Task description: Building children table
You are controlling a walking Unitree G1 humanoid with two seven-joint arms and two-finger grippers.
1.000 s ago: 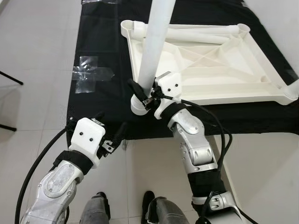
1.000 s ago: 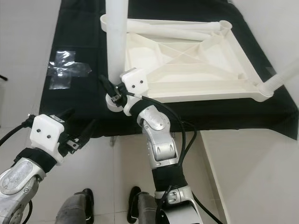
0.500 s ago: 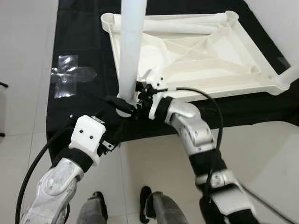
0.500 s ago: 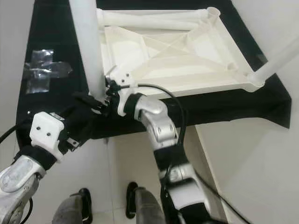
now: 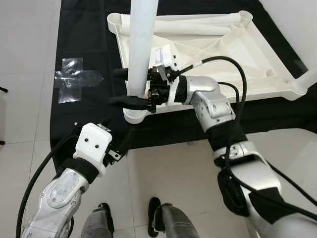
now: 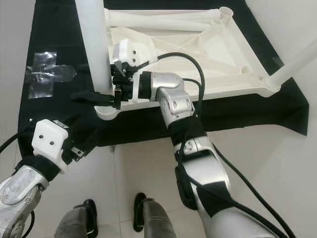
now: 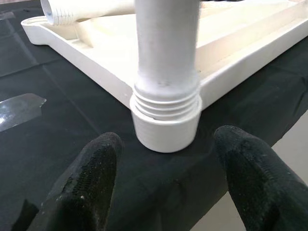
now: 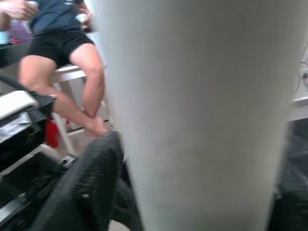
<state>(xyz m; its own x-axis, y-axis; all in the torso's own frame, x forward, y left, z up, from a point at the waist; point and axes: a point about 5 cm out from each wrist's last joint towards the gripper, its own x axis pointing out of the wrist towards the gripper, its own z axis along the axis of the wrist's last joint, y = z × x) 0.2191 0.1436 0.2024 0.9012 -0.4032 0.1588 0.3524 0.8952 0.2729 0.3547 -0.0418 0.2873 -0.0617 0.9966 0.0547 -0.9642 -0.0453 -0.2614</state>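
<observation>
Table leg (image 5: 140, 54) between right pincer (image 5: 130, 87) fingers

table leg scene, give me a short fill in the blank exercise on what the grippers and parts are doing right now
1. The right gripper has its fingers on either side of the upright white ____.
2. The table top lies upside down on a ____ cloth.
3. The leg stands in a socket at the table top's ____.
4. The left gripper, near the socket, is ____.

Missing words: leg; black; corner; open
</observation>
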